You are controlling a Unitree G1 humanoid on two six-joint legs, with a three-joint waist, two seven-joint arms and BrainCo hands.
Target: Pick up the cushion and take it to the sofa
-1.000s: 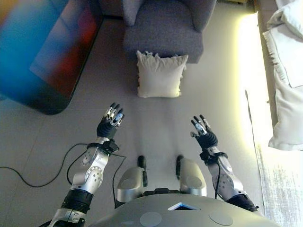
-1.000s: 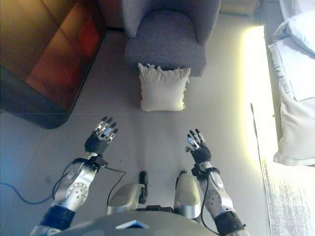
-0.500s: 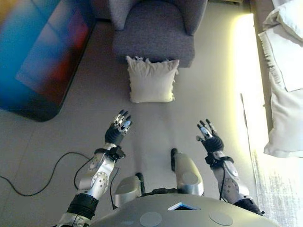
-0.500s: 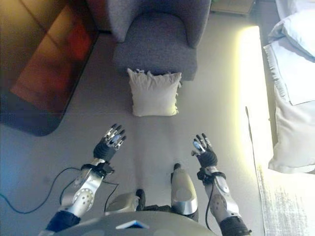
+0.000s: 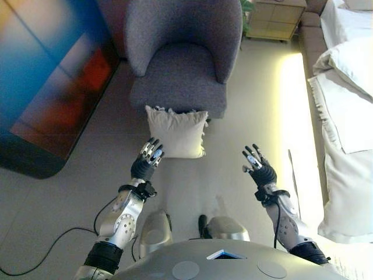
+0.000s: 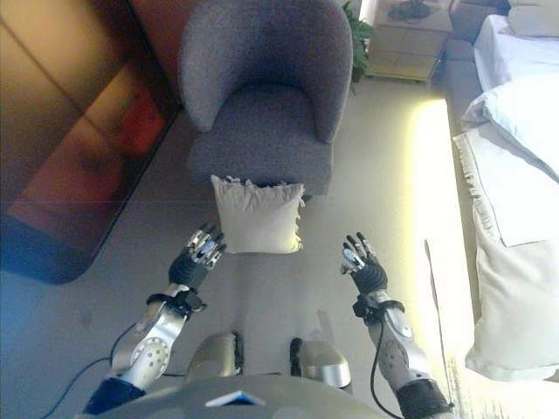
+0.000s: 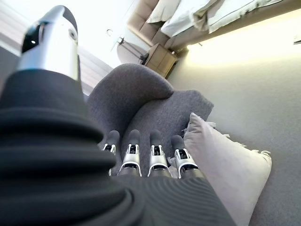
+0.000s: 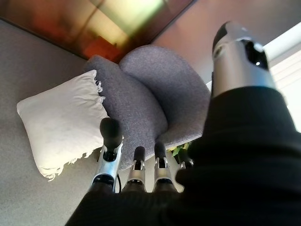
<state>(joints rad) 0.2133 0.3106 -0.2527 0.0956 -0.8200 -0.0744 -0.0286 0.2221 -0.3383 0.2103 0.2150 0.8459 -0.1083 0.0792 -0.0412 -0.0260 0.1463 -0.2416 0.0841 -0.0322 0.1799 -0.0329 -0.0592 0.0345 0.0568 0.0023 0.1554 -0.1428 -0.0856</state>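
Note:
A cream cushion (image 5: pixel 176 132) with frilled edges stands on the floor, leaning against the front of a grey armchair (image 5: pixel 182 61). My left hand (image 5: pixel 148 160) hovers just short of the cushion's lower left corner, fingers straight and empty. My right hand (image 5: pixel 258 169) is held up to the right of the cushion, well apart from it, also open and empty. Past the fingers in the left wrist view lie the cushion (image 7: pixel 225 162) and the armchair (image 7: pixel 141 101). The right wrist view shows the cushion (image 8: pixel 63 123) against the chair too.
A large dark glossy panel (image 5: pixel 41 81) lies along the left. A bed with white bedding and pillows (image 5: pixel 347 116) runs down the right side. A small wooden cabinet (image 5: pixel 274 20) stands beyond the armchair, with a green plant (image 6: pixel 360 39) beside it.
The whole picture has shifted: the camera moved forward, so the armchair and cushion now lie closer to both hands. My left hand is now near the cushion's corner. Both hands stay open.

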